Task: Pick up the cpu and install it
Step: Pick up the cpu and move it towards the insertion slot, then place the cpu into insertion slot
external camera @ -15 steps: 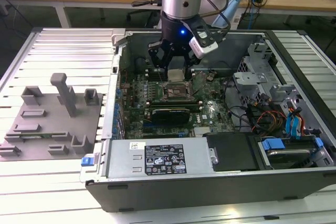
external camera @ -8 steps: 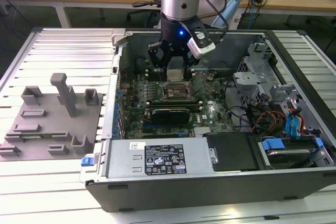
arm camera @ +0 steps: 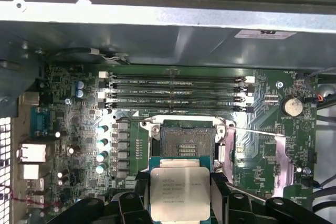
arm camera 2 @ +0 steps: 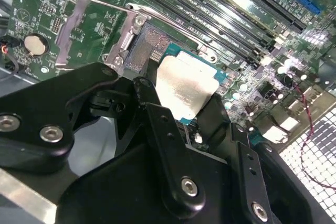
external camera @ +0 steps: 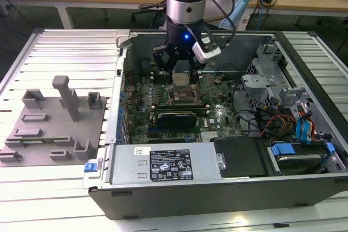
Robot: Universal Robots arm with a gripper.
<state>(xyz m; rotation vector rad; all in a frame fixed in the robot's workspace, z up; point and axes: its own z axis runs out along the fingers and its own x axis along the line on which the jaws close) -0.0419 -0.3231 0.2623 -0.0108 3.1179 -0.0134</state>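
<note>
Gripper [arm camera: 180,184] pinched the cpu [arm camera: 180,196] by two opposite edges, its black fingers [arm camera 2: 153,115] pressed against the chip's sides; the cpu hung clear of the motherboard [arm camera: 262,108], close by the open socket [arm camera: 186,141], inside the computer case [external camera: 228,188]

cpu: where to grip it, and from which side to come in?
Pinch two opposite side edges of the cpu, coming from above its flat silver top. It is thin and square; the gripper holds it so, fingers flanking its edges.
</note>
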